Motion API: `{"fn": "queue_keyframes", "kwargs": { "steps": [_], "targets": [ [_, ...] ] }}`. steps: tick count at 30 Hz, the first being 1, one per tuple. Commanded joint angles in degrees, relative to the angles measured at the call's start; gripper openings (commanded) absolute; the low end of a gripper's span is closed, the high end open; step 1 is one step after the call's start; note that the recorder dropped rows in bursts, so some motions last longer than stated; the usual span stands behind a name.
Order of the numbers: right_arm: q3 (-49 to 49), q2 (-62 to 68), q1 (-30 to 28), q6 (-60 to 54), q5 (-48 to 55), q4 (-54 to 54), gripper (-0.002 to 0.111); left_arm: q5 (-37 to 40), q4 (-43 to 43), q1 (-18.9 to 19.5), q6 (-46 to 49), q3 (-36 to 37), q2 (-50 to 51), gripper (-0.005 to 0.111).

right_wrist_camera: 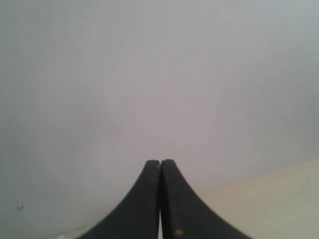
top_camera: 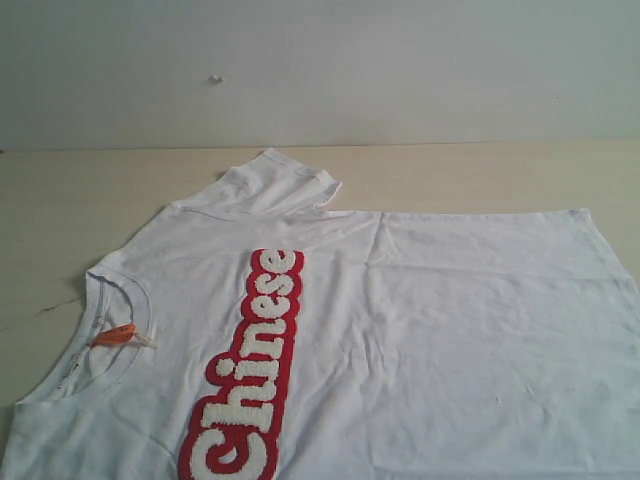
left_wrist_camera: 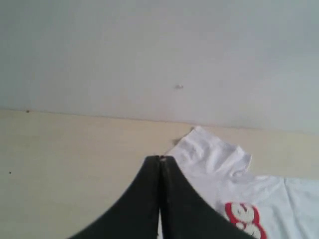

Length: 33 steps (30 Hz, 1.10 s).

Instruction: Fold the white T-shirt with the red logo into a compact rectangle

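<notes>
The white T-shirt (top_camera: 430, 330) lies spread open on the table (top_camera: 60, 200) with the red logo (top_camera: 250, 370) up, every fold is still to make, and the left gripper (left_wrist_camera: 160, 159) and the right gripper (right_wrist_camera: 160, 162) are closed, empty.

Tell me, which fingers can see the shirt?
The left fingers: the white T-shirt and red logo show past them; the right fingers face only wall and table.
</notes>
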Motion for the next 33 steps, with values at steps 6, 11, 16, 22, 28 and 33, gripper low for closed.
{"fn": "queue_keyframes", "kwargs": {
  "steps": [6, 11, 16, 22, 28, 33],
  "targets": [
    [-11.1, 17.1, 4.9, -6.3, 6.7, -5.6, 0.000, 13.1, -4.3, -6.0, 21.4, -9.2, 16.8, 0.000],
    [-16.1, 24.4, 7.6, -15.3, 11.5, -5.6, 0.000, 19.5, -15.7, -6.0, 38.4, -12.4, 23.1, 0.000],
    [-18.4, 29.9, 8.9, -21.6, 13.3, -5.5, 0.000, 25.8, -22.0, -6.2, 54.1, -14.7, 27.9, 0.000],
    [-18.8, 38.3, 8.9, -42.4, 16.3, -5.6, 0.000, 30.2, -21.7, -6.2, 69.6, -15.3, 35.1, 0.000],
    [-18.8, 46.4, 8.9, -82.3, 30.8, -5.4, 0.000, 29.5, -16.0, -6.2, 82.7, -15.3, 39.5, 0.000],
    [-18.8, 53.5, 8.9, -87.1, 37.2, -5.5, 0.000, 28.9, -13.1, -6.2, 92.8, -15.3, 44.3, 0.000]
  ]
}}
